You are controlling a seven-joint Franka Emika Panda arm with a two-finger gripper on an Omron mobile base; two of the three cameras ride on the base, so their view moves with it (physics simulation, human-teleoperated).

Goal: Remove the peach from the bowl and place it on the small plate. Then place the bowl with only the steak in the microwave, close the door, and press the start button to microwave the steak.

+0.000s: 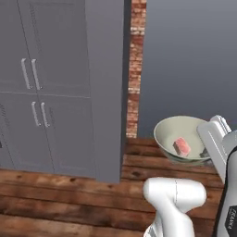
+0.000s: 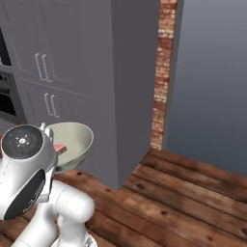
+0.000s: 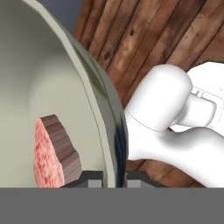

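The pale grey-cream bowl [image 1: 178, 134] hangs in the air above the wooden floor, tilted toward the left base camera. The pink steak [image 1: 182, 146] lies inside it against the lower wall. In the hand view my gripper [image 3: 114, 180] is shut on the bowl's rim [image 3: 109, 131], one fingertip [image 3: 92, 180] inside and the other outside, with the steak [image 3: 50, 153] close by. From the right base view the bowl [image 2: 75, 140] sits just behind my arm's joint. The peach and the small plate are out of view.
Tall grey cabinets [image 1: 55, 88] with bar handles stand left of the bowl, their corner [image 1: 111, 139] close to it. A brick column [image 1: 135, 65] and a grey wall [image 1: 190, 55] lie behind. Dark appliance fronts [image 2: 6, 103] edge the right base view.
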